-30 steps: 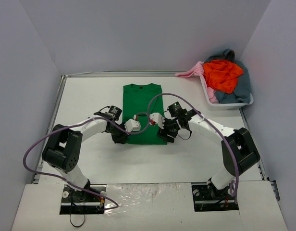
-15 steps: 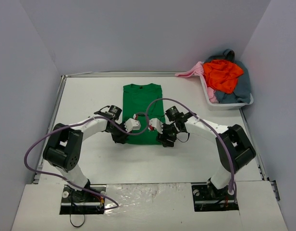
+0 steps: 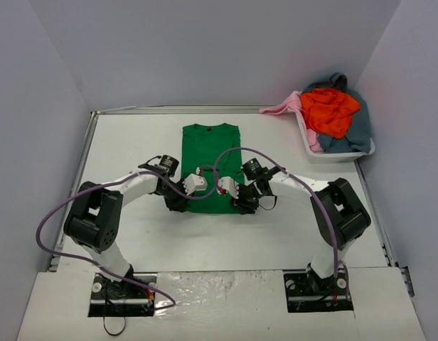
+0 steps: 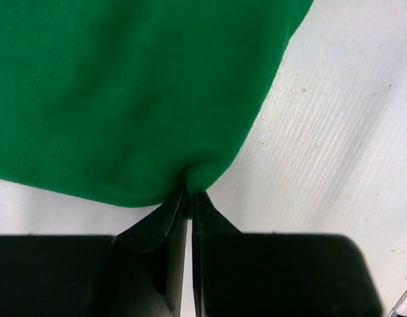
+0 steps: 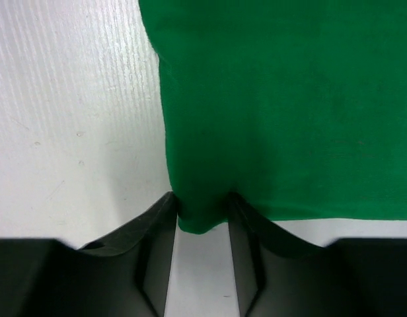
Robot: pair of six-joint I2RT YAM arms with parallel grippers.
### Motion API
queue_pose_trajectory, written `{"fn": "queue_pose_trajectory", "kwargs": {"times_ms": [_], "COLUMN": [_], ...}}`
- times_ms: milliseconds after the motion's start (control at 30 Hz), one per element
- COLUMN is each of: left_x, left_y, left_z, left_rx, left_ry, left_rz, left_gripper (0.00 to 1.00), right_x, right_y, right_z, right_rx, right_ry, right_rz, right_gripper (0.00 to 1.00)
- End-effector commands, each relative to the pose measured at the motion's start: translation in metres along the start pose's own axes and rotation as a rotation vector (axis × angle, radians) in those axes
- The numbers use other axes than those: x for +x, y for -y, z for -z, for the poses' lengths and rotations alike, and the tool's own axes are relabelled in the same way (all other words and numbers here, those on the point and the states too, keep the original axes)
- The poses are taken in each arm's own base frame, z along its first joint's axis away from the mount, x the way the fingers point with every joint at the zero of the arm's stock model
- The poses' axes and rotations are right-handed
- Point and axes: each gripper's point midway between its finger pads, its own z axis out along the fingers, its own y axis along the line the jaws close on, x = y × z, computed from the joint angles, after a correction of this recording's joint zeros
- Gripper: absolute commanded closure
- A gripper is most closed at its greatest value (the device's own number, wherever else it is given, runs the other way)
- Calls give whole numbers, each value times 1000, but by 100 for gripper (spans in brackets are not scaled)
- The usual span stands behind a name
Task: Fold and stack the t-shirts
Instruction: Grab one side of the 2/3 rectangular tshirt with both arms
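Green t-shirt: you had the green t-shirt lying flat in a tall folded rectangle at the middle of the table, collar end toward the far wall.
Near corners: each near corner of it was under one of your grippers.
Left gripper: your left gripper was clenched tight on the near left corner, the cloth puckering into the closed jaws.
Right gripper: your right gripper was still open astride the near right corner, the green cloth filling the narrow gap between its jaws.
Arms: from above, both arms reached inward, and the two grippers sat at the shirt's near edge.
Other shirts: your orange-red shirt, pale pink shirt and grey-blue shirt were heaped in the white tub at the far right corner, the pink one spilling over its rim.
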Motion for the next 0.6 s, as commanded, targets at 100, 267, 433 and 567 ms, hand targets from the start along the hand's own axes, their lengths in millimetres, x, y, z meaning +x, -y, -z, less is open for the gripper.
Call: {"fn": "queue_pose_trajectory", "kwargs": {"times_ms": [100,267,433,567], "left_x": [-2,-7,-8,-7], "left_y": [4,4,9,20], "left_z": [3,10,19,28], "left_rx": [27,18,17,48], "left_ry": [2,8,10,6], "left_rz": [-23,-36,-43,-59], "left_gripper": [98,98,97,98], "right_x": [21,19,14,6], "right_y": [-8,-5,-11,-19], "right_z": [-7,-3,7,20], "right_rx": [-21,8,-2,-32], "right_ry": [-97,-109,-104,-106], "right_rz": [-60,-78,-81,-78], "right_gripper": [92,100,100,100]}}
